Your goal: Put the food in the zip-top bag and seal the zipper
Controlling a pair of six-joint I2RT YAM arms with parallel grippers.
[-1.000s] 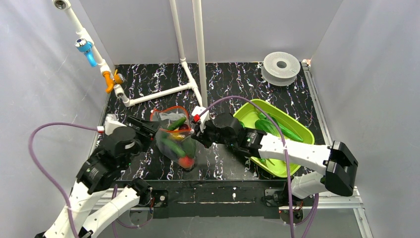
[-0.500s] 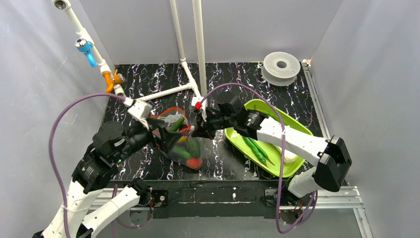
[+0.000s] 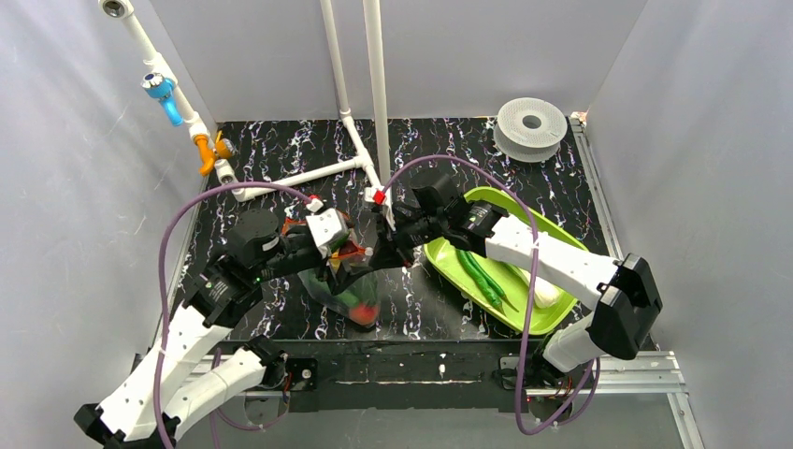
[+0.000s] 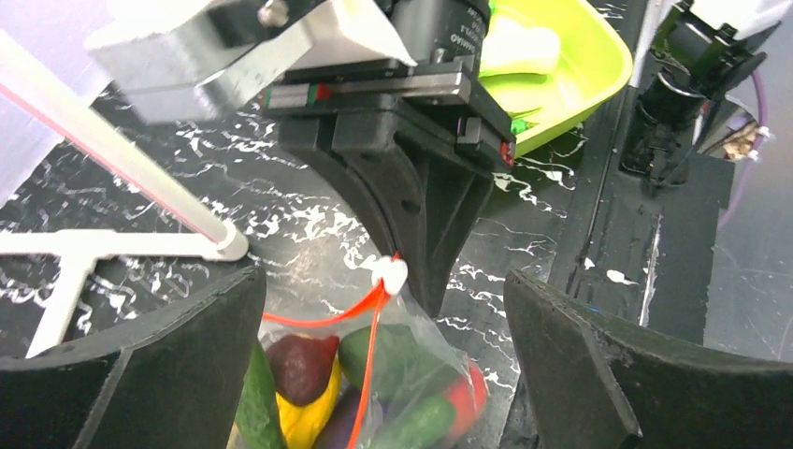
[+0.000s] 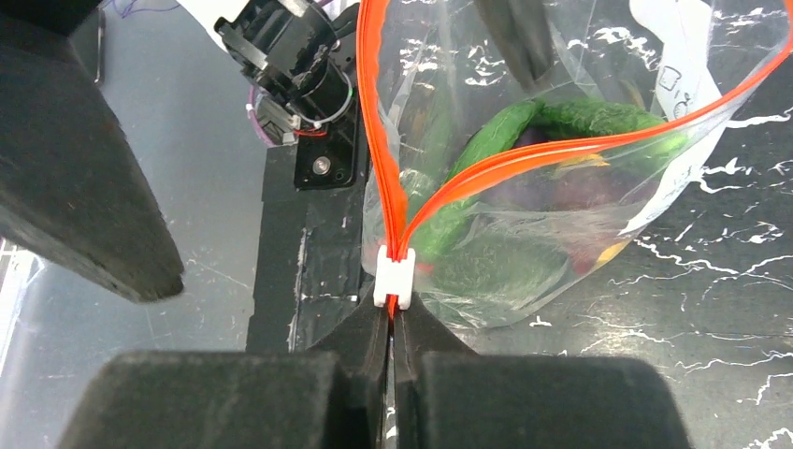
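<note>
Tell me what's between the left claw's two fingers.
In the left wrist view, the open left claw straddles the zip-top bag, with its zipper and white slider. The right claw pinches the zipper's end there.

no legible text, white print patch on zip-top bag (image 5: 678,131) unreadable

zip-top bag (image 3: 351,288) on table (image 3: 281,150) centre | food (image 4: 309,393) in bag | tray (image 3: 510,201) right of bag | spool (image 3: 531,126) behind tray

One zip-top bag (image 5: 524,234), one tray (image 4: 580,65), one spool (image 3: 531,126)
</note>
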